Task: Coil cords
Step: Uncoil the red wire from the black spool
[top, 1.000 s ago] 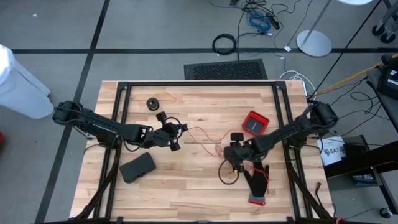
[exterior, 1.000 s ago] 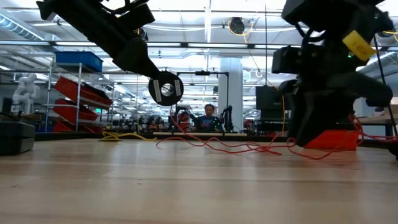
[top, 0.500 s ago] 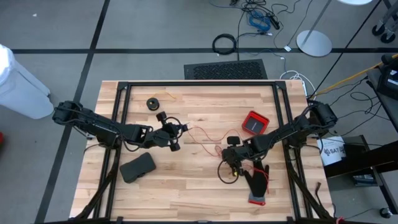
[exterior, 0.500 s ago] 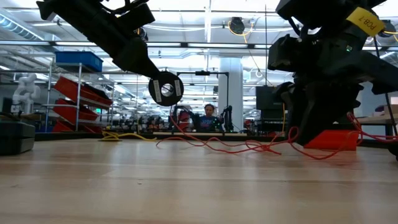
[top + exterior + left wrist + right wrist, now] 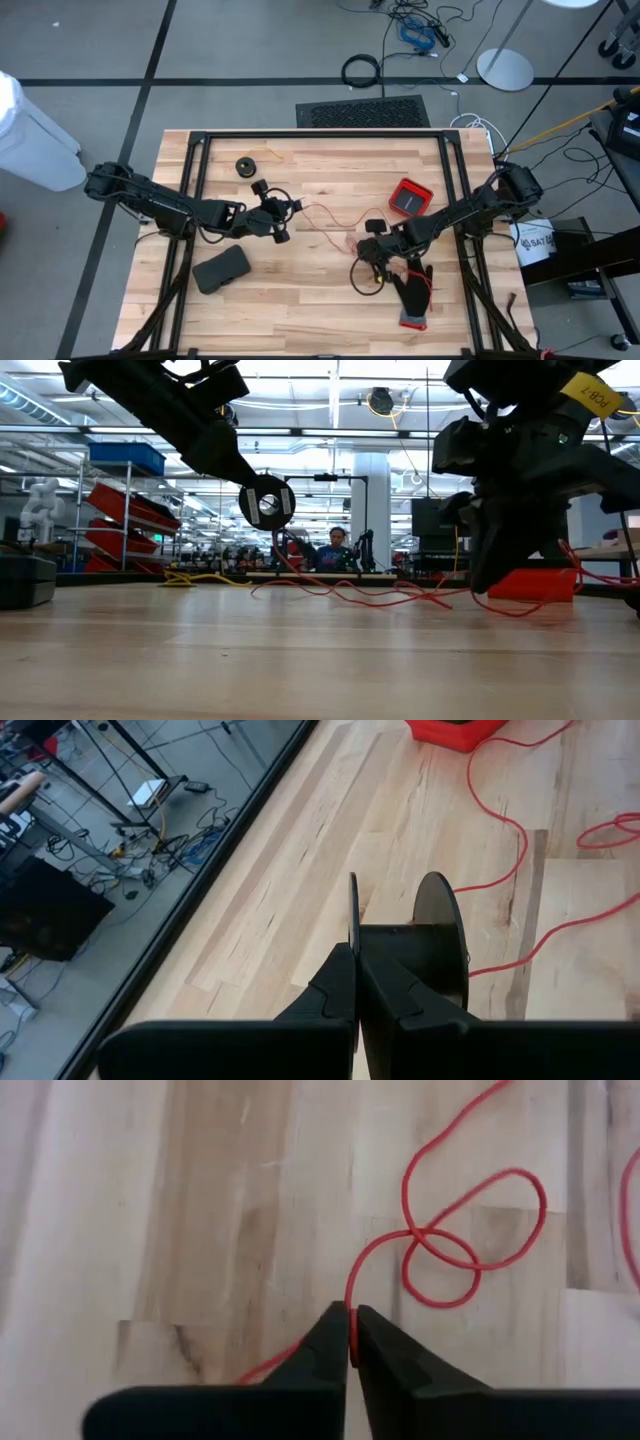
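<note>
Pinching the red cord (image 5: 352, 1305) between its two dark fingers, the right gripper (image 5: 352, 1342) was pressed together on it, low in the right wrist view. Just past the fingertips the red cord made small loops on the wooden table (image 5: 120, 1230). In the high view the right gripper (image 5: 372, 248) sat right of the middle of the frame, near a red box (image 5: 410, 198) and a black glove (image 5: 411, 292) lower down. The red cord (image 5: 325, 220) ran across the table toward the left.

The left gripper (image 5: 275, 215) was left of the middle. It was pressed together on a small black spool (image 5: 440, 935), holding one of the spool's flat round sides. In the low view that spool (image 5: 266, 503) hung up off the table. Another black spool (image 5: 245, 165) lay by itself toward the upper left of the table. A flat dark thing (image 5: 221, 268) lay lower left.
</note>
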Available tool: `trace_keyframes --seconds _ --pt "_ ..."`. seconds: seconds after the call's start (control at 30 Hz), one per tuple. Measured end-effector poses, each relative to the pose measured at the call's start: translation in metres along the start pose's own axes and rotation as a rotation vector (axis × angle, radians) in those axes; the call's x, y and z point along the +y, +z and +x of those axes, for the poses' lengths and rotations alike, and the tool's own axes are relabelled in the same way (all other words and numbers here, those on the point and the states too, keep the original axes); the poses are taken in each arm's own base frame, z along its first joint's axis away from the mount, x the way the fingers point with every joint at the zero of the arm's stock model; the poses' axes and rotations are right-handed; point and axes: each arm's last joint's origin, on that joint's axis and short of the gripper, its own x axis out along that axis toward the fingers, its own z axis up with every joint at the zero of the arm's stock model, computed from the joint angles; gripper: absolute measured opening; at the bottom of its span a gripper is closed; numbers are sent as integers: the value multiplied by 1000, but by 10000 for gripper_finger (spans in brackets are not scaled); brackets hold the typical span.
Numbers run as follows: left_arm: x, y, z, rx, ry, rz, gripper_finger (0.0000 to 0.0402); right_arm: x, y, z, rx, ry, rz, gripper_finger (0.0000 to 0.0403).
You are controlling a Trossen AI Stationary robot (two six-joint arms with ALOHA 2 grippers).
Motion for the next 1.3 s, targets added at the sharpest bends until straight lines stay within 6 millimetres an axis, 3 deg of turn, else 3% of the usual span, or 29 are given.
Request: trace_keyframes --seconds 0.13,0.3,0.53,0.67,0.9,1.13,1.3 --pt "0 -2 0 13 -4 11 0 9 -6 -2 55 80 33 3" --pt "0 -4 0 30 -4 28 0 27 -27 -17 281 197 179 1" --pt "0 -4 0 32 -4 36 0 51 -60 -56 597 184 378 1" --pt "0 -4 0 32 -4 37 0 58 -69 -84 660 117 456 0" --pt "0 -4 0 32 -2 36 0 64 -71 -118 578 56 545 4" --pt "0 -4 0 32 -3 34 0 77 -51 -126 272 226 538 55" --pt "0 -4 0 32 -2 34 0 74 -49 -125 164 152 493 102"
